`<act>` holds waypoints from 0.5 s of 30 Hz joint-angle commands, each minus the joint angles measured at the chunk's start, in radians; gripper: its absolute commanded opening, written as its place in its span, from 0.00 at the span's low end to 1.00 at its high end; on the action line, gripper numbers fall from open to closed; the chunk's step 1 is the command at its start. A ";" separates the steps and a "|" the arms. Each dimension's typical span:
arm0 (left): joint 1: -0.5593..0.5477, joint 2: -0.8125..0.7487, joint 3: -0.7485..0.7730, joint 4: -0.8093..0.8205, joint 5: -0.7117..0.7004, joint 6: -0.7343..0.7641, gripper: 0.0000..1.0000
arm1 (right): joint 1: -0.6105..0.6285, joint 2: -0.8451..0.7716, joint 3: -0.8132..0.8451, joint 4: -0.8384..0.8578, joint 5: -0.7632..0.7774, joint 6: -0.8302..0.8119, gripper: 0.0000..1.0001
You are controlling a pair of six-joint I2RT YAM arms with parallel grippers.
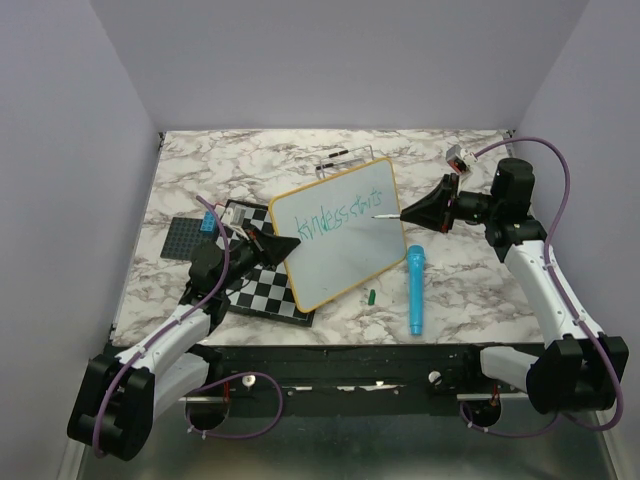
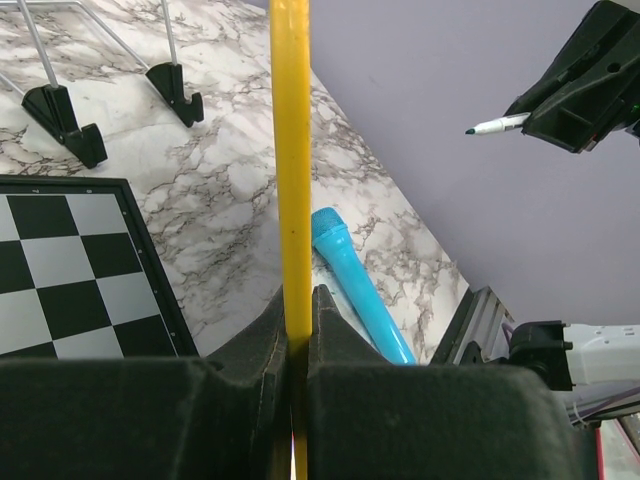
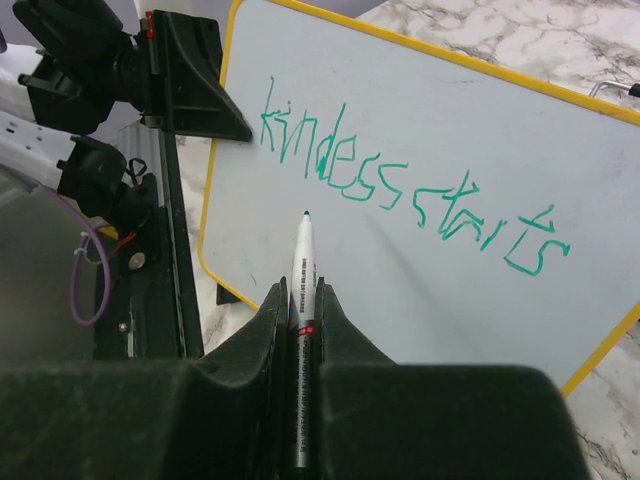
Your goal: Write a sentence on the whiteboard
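A marble-patterned desk [image 1: 200, 165] sits between pale lilac walls [image 1: 330, 60]. The whiteboard [image 1: 350, 255] is at mid-desk, skewed, with its near-left corner over a checkered board [image 1: 250, 290]. The left hand [image 1: 292, 243] is clenched on the yellow frame at the whiteboard's left edge. The right hand [image 1: 404, 213], just right of the whiteboard, grasps a marker [image 3: 302, 270]. Its tip points at the white surface below the green sentence [image 3: 400, 190], which reads "kindess starts". Whether the tip touches cannot be told. A blue cylinder [image 1: 414, 290] and a green cap [image 1: 370, 296] lie near-right of the whiteboard.
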 commanded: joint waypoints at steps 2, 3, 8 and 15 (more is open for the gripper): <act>-0.012 -0.020 0.001 0.133 -0.025 -0.010 0.00 | -0.004 0.012 -0.012 -0.003 -0.029 -0.020 0.01; -0.012 -0.020 0.001 0.133 -0.026 -0.010 0.00 | -0.004 0.012 -0.014 -0.003 -0.030 -0.020 0.01; -0.017 -0.025 -0.004 0.138 -0.033 -0.011 0.00 | -0.004 0.013 -0.014 -0.006 -0.030 -0.025 0.01; -0.021 -0.026 -0.011 0.141 -0.039 -0.016 0.00 | -0.004 0.015 -0.014 -0.008 -0.030 -0.028 0.01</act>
